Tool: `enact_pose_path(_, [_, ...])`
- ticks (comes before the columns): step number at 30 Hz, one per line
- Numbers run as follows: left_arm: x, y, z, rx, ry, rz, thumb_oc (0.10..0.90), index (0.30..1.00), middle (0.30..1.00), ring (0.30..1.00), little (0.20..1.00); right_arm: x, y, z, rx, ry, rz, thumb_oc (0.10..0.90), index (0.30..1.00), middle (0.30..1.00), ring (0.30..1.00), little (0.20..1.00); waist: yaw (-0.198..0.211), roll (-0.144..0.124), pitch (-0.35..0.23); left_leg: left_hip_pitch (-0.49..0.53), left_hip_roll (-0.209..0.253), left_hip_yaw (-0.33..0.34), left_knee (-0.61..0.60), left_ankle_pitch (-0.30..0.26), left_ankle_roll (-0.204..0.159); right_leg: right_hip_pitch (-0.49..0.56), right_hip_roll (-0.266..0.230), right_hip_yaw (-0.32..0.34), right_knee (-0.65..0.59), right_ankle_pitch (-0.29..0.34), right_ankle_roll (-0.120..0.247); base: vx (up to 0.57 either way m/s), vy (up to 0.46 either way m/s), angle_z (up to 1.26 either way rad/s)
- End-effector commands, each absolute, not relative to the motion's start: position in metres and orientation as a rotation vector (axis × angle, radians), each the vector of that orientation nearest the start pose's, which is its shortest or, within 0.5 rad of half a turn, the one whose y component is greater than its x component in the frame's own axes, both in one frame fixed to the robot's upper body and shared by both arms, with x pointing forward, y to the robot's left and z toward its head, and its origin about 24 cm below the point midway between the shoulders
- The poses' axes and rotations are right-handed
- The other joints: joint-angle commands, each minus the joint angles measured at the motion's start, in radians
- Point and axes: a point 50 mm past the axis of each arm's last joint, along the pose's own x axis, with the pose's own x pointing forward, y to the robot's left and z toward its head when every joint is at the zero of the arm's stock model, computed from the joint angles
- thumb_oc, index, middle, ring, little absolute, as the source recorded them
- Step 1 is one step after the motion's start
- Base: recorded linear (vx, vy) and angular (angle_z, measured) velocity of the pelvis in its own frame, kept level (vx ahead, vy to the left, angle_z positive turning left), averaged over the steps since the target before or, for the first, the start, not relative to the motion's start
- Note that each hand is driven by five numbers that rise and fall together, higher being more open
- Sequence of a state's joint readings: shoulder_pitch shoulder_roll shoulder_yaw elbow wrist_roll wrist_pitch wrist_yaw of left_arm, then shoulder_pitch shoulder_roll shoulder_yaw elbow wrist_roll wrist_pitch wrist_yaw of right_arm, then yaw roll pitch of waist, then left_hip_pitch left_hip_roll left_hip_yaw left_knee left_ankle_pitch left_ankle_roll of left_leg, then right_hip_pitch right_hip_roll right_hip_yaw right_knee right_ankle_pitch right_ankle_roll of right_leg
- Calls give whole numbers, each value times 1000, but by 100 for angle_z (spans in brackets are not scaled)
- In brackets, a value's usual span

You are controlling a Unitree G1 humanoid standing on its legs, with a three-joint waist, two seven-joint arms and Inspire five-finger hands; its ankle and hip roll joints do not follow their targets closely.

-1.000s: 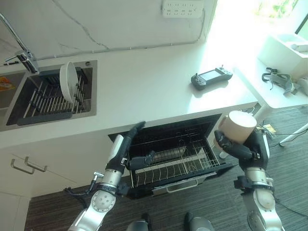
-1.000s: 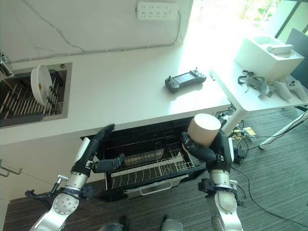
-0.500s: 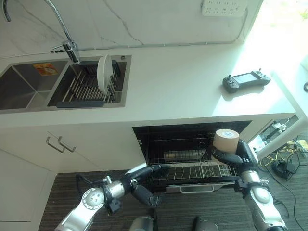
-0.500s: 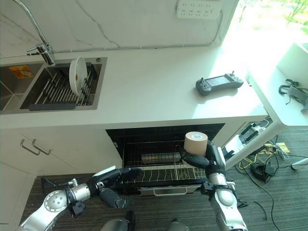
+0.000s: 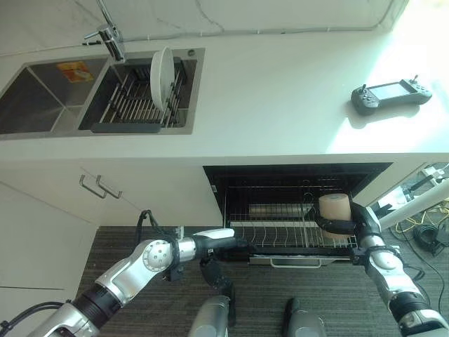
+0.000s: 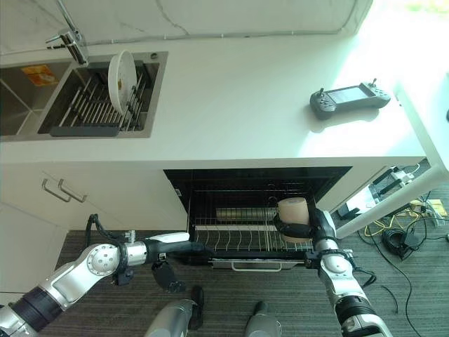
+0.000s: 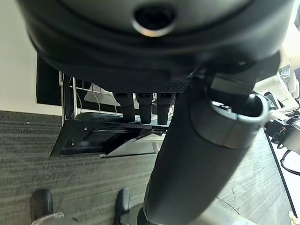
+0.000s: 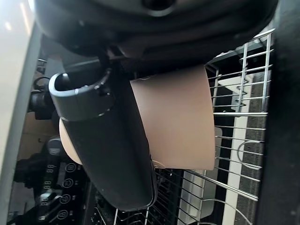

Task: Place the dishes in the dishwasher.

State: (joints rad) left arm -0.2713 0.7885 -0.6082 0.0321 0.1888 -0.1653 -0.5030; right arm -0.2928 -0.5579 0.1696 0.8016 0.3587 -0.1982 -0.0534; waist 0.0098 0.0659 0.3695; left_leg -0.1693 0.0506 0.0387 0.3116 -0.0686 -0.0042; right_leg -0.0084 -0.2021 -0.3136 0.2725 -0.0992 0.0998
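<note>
Silver-grey arms, dark hands (image 5: 337,223).

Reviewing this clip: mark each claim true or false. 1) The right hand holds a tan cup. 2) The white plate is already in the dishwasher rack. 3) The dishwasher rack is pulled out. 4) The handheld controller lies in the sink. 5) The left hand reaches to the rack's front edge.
1) True: the right hand is curled round the tan cup.
2) False: the white plate stands in the sink rack.
3) True: the dishwasher rack is out.
4) False: the handheld controller lies on the countertop.
5) True: the left hand is there, fingers straight.
</note>
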Motion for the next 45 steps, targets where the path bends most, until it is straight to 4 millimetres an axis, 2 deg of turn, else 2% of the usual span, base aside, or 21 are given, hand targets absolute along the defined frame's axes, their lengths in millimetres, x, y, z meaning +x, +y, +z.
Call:
enact_pose_path(1, [248, 126, 65, 1066, -184, -1047, 800, 900, 900, 900, 900, 308, -310, 61, -341, 75, -234, 400, 300, 300, 300, 300, 12, 20, 3, 88, 81, 50, -12, -90, -14, 25, 35, 31, 28, -96, -30, 0, 0, 0])
enact_pose_path(10, [260, 116, 82, 1141, -297, -1010, 800, 900, 900, 900, 900, 337, -316, 93, -308, 43, -329, 400, 300, 300, 300, 300, 18, 55, 112, 16, 63, 44, -12, -67, -9, -34, 35, 48, 28, -79, -34, -93, 2, 4])
enact_pose_path(18, [263, 106, 89, 1132, -355, -986, 800, 900, 900, 900, 900, 347, -310, 95, -296, 64, -385, 400, 300, 300, 300, 300, 5, 96, 150, -8, 52, 52, -12, -62, -4, -66, 34, 72, 28, -69, -40, -33, 60, -7])
enact_pose_path(19, [263, 104, 89, 1129, -363, -982, 800, 900, 900, 900, 900, 347, -310, 93, -303, 77, -415, 800, 900, 900, 900, 900, 2, 102, 150, -15, 52, 53, -12, -60, -4, -73, 34, 75, 28, -67, -41, -15, 39, -3])
enact_pose_path(22, [263, 102, 89, 1124, -374, -976, 800, 900, 900, 900, 900, 341, -316, 86, -349, 81, -560, 800, 900, 900, 900, 900, -4, 114, 150, -26, 53, 57, -12, -61, -1, -89, 37, 84, 28, -63, -42, -16, 43, -1])
enact_pose_path(26, [262, 101, 88, 1121, -379, -970, 800, 900, 900, 900, 900, 337, -320, 88, -394, 67, -715, 800, 900, 900, 900, 900, -8, 122, 150, -29, 51, 62, -12, -66, 2, -99, 37, 92, 28, -61, -40, -7, 8, -1])
enact_pose_path(35, [255, 99, 81, 1122, -393, -987, 800, 900, 900, 900, 900, 333, -313, 114, -543, -173, -914, 800, 900, 900, 900, 900, -17, 138, 150, -18, 48, 71, -12, -76, 3, -95, 30, 101, 28, -66, -36, -24, 32, -5])
enact_pose_path(37, [251, 99, 76, 1105, -374, -983, 800, 900, 900, 900, 900, 331, -307, 117, -514, -242, -921, 800, 900, 900, 900, 900, -19, 135, 141, -5, 46, 73, -12, -83, 1, -82, 25, 101, 28, -73, -29, 10, 23, -9])
enact_pose_path(42, [246, 103, 68, 1098, -349, -989, 800, 900, 900, 900, 900, 327, -302, 114, -429, -273, -946, 800, 900, 900, 900, 900, -19, 129, 122, 1, 49, 79, -12, -91, 2, -78, 20, 105, 28, -78, -24, 6, 2, -1])
enact_pose_path(45, [240, 106, 59, 1103, -331, -1009, 800, 900, 900, 900, 900, 320, -298, 98, -333, -241, -955, 800, 900, 900, 900, 900, -22, 119, 107, 6, 53, 81, -12, -100, 4, -71, 21, 108, 28, -83, -20, 42, 2, -11])
